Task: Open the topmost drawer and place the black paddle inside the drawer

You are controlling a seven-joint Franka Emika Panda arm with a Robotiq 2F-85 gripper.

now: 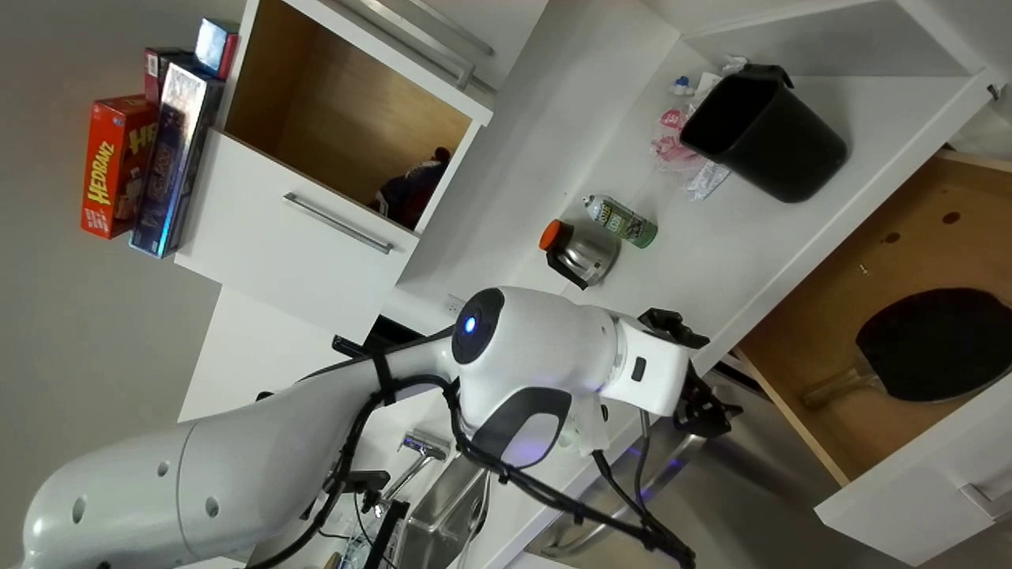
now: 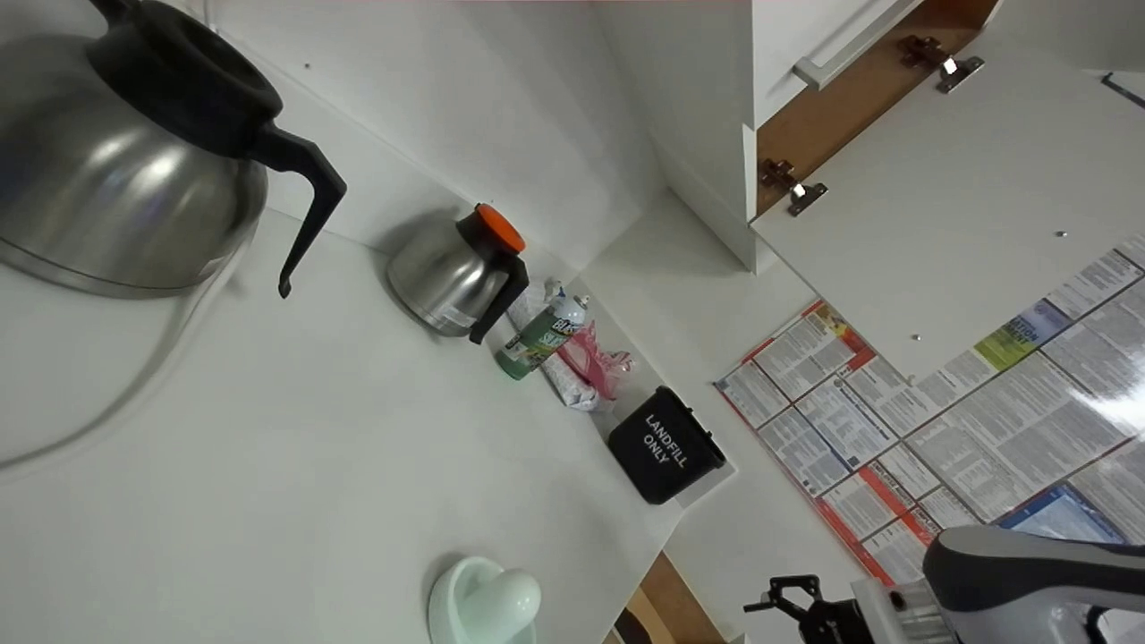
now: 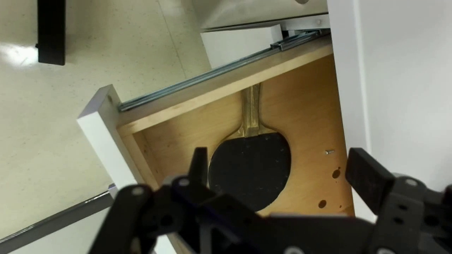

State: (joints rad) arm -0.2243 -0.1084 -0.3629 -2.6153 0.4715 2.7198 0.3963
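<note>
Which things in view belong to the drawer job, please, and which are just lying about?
Job:
drawer, open
paddle, lying inside
tool, open and empty

Lying about:
bin
spray can
orange-lidded carafe
other carafe
Hedbanz box

Free room above drawer [image 3: 310,109], countertop [image 3: 406,77] bounding one side

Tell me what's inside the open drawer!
A black paddle and a small screw. In the wrist view, the counter and gripper cover parts of the drawer; I can't see there.

"HEDBANZ" on red box [image 1: 118,170], "LANDFILL ONLY" on black bin [image 2: 665,447]
</note>
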